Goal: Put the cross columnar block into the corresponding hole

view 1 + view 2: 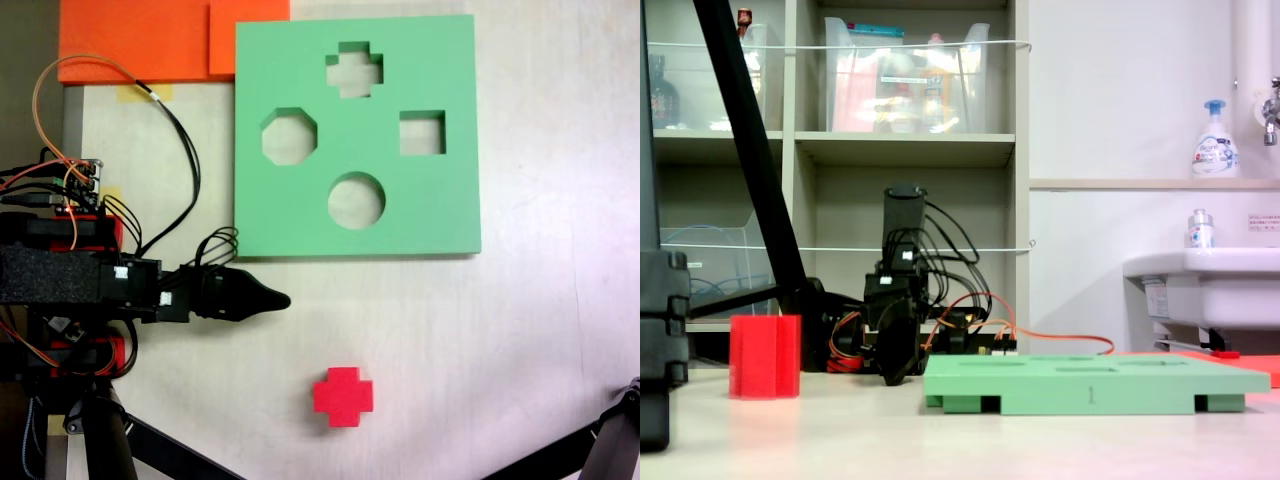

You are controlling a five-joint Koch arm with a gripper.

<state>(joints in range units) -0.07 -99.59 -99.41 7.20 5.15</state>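
cross block (342,396) bright red | board (440,200) green | hand (272,298) black | slab (140,40) orange

The arm is lying low along the left edge of the table (520,330) in a fixed view, stretching rightward from its base at that edge. Its black gripper (278,298) is tapering to a single dark point, jaws lying one behind the other, so whether it is parted or closed is not showing. In the other fixed view the gripper (898,372) is pointing down toward the tabletop, the wrist rising upright above it, holding nothing
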